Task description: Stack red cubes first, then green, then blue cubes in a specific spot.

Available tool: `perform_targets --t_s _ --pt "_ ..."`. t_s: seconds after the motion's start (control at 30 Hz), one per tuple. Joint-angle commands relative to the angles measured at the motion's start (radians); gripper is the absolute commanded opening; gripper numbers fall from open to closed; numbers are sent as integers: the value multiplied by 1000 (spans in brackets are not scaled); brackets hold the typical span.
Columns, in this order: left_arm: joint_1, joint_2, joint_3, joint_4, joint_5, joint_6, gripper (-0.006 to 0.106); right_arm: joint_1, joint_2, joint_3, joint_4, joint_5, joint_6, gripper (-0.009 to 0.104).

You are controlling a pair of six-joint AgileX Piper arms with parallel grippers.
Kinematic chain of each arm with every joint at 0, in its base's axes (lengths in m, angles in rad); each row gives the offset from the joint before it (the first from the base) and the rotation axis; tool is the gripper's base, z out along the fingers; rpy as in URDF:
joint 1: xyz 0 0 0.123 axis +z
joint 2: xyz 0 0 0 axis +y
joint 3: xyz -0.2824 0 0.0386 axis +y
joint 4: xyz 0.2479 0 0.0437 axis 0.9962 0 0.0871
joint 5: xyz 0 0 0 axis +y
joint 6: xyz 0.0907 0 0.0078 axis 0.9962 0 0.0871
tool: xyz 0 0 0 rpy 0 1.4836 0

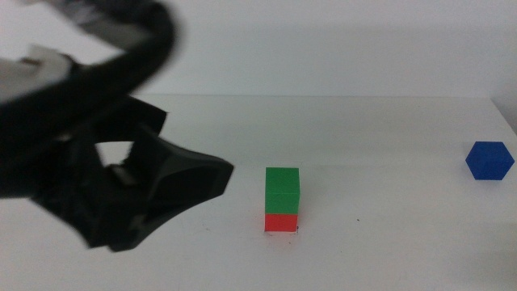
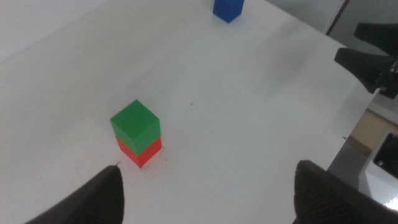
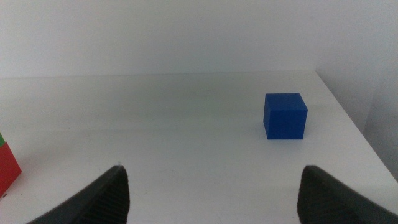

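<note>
Middle view: matte green cube [image 1: 283, 190] tops red cube [image 1: 281, 221]; left gripper [image 2: 208, 193] spread wide, empty.

I see no readable text, labels, brands, numbers or signs on anything in my three camera views.

We see bright, even, soft light across the white table [image 1: 388, 242], which looks slightly washed out with no hard glare. The cubes cast only faint shadows. In the middle view the left tool [image 1: 153, 190] fills the left side as a dark, blurred, out-of-focus mass. All three views are a little soft; the wrist views dim toward their corners.
</note>
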Motion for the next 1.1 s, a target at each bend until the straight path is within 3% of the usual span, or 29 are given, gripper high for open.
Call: perform_targets --t_s 0.0,0.1,0.33,0.87,1.07 --pt "1 -37 20 -16 -43 10 94 -2 -4 2 -3 -3 -7 93" --pt "1 -55 23 -12 -56 1 94 -2 -4 2 -3 -3 -7 93" --pt "1 -53 23 113 -72 -80 94 -2 -4 2 -3 -3 -7 93" --pt "1 -53 23 124 -150 -95 94 -2 -4 2 -3 -3 -7 93" --pt "1 -40 21 178 -159 -134 94 -2 -4 2 -3 -3 -7 93"
